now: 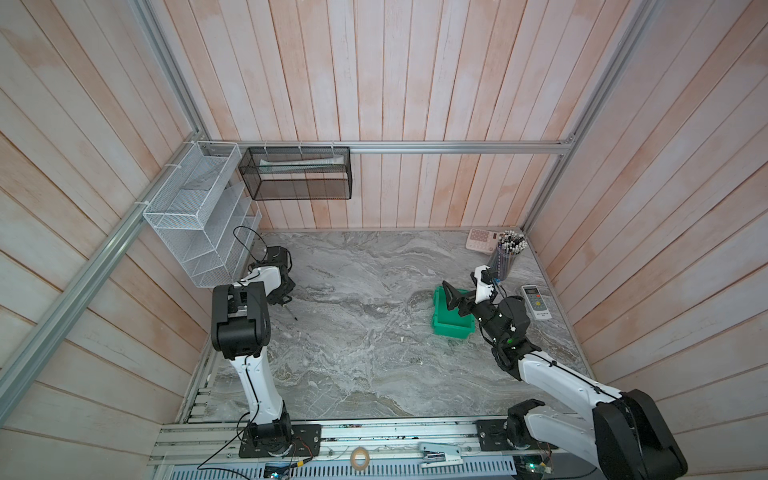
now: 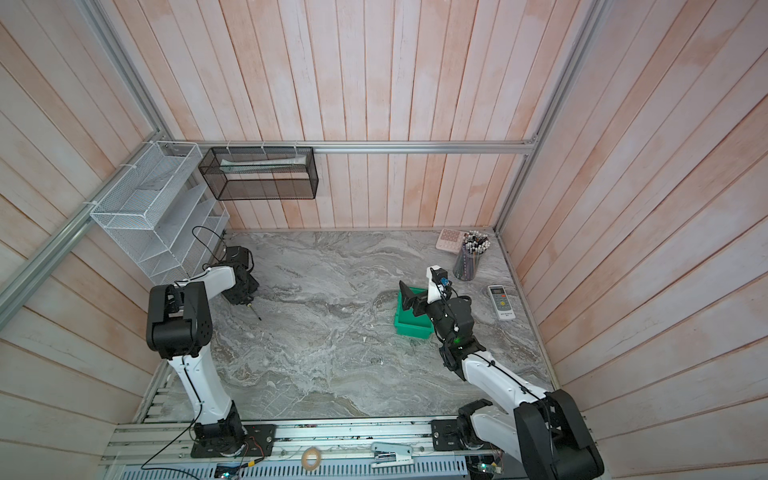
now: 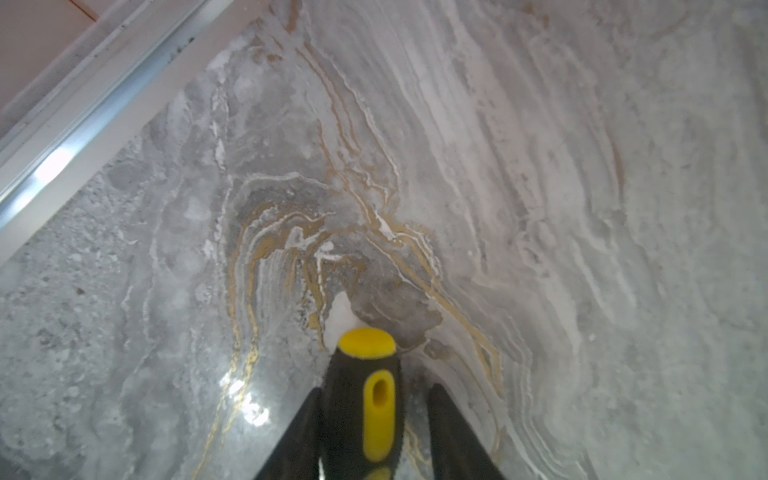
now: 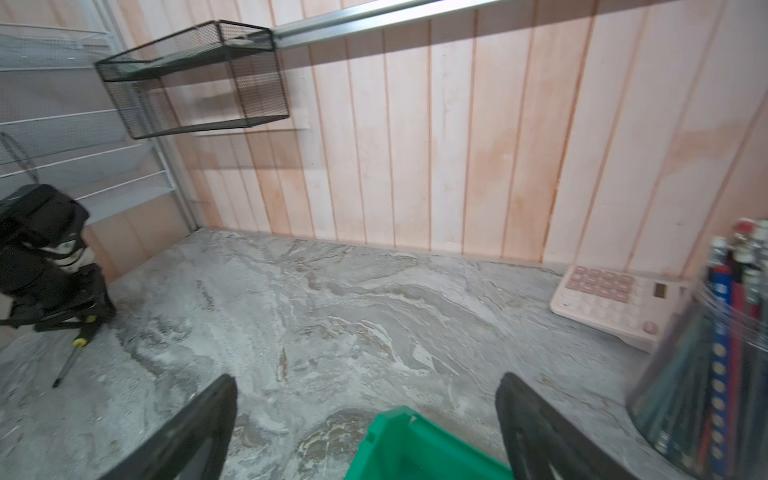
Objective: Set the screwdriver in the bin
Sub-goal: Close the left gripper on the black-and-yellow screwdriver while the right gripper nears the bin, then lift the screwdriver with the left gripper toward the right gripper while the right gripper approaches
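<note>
Screwdriver (image 3: 361, 399) lying on marble tabletop (image 1: 374, 332), well apart from green bin (image 1: 453, 330); left gripper (image 3: 374, 388) straddling its black-and-yellow handle for pickup (one side gapped, clamping unclear). Right gripper (image 4: 365, 377) wide open, empty, above bin.

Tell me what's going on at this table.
The left claw is down at the marble table, its fingers on either side of the handle of the screwdriver, whose tip rests on the surface. Whether the grip is firm yet cannot be told. Across the table, the right claw hangs wide open above one end of the green bin, holding nothing. The screwdriver is not yet in the bin.
</note>
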Tool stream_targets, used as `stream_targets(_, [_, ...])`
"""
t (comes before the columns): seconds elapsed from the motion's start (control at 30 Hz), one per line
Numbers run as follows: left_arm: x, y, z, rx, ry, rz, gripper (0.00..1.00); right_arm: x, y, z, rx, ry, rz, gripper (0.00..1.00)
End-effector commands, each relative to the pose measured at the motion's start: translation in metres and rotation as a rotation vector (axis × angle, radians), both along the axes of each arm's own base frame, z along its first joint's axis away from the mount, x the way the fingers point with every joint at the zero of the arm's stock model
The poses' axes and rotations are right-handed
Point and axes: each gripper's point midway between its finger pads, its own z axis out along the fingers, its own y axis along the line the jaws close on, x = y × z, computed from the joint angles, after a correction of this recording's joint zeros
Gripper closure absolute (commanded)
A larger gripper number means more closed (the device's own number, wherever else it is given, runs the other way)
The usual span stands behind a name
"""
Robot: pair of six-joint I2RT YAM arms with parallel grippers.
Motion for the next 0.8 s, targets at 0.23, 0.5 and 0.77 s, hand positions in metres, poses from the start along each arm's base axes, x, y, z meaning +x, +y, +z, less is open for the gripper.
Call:
stream_targets(0.23, [0.004,-0.015,-0.019,-0.104,-0.004,-0.067,0.81,-0.02,0.043,-0.001,-0.065,-0.025,0.197,0.01])
stream_targets(0.5, [0.005,-0.025,-0.013,-0.152,-0.034,-0.09,0.96,-0.021,0.054,-0.007,-0.077,-0.01,0.214,0.01])
stream_targets(0.77, [0.022,-0.113,0.073,-0.336,-0.305,-0.249,1.0,-0.02,0.089,-0.002,-0.015,0.12,0.272,0.01])
